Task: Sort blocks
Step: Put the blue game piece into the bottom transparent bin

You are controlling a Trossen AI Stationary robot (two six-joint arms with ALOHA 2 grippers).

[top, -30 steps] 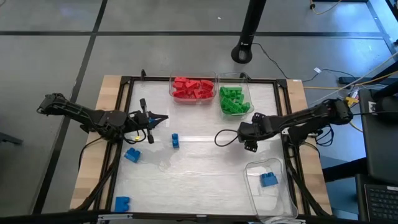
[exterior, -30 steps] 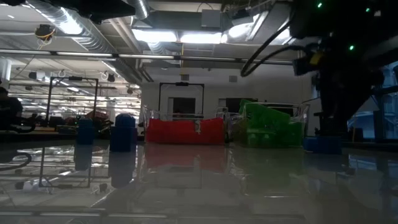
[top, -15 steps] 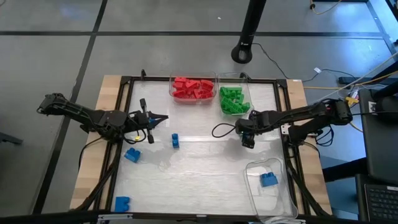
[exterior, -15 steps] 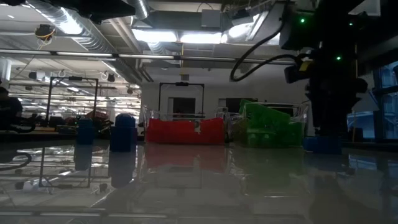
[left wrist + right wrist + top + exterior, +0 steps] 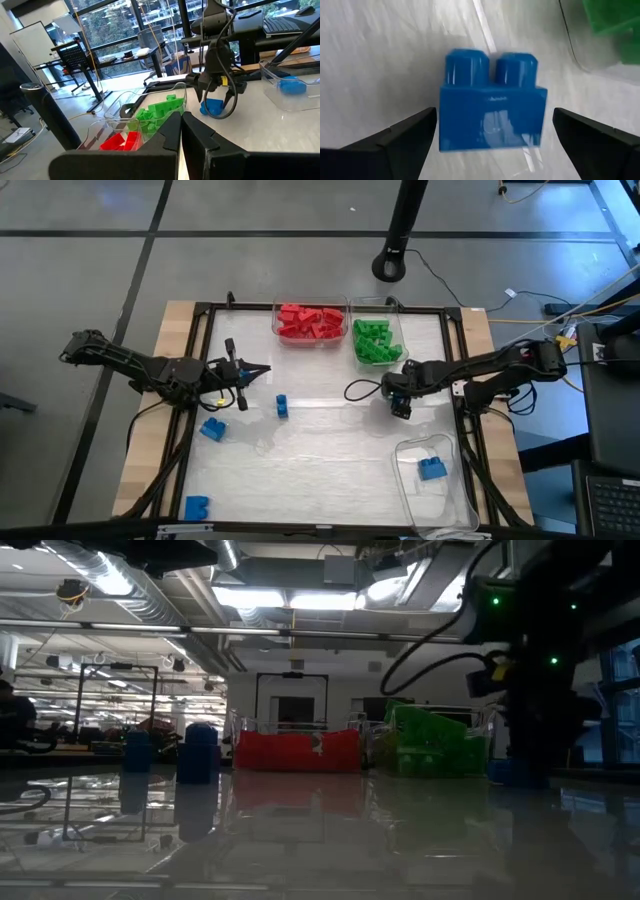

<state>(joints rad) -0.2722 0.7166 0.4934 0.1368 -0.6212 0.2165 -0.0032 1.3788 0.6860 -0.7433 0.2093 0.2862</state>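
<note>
A blue block lies on its side on the table beside the green bin. My right gripper points down over it, open, with one finger on each side and a gap to the block on both. The left wrist view shows this block between those fingers. My left gripper is shut and held level above the table's left part, touching nothing. Three more blue blocks lie on the table: one near the middle, one at the left, one at the near left.
The red bin and the green bin, both filled with blocks, stand at the far edge. A clear bin at the near right holds one blue block. A black frame borders the table.
My right gripper has sunk toward the table over the blue block beside the green bin and has stayed open. My left arm has kept still.
</note>
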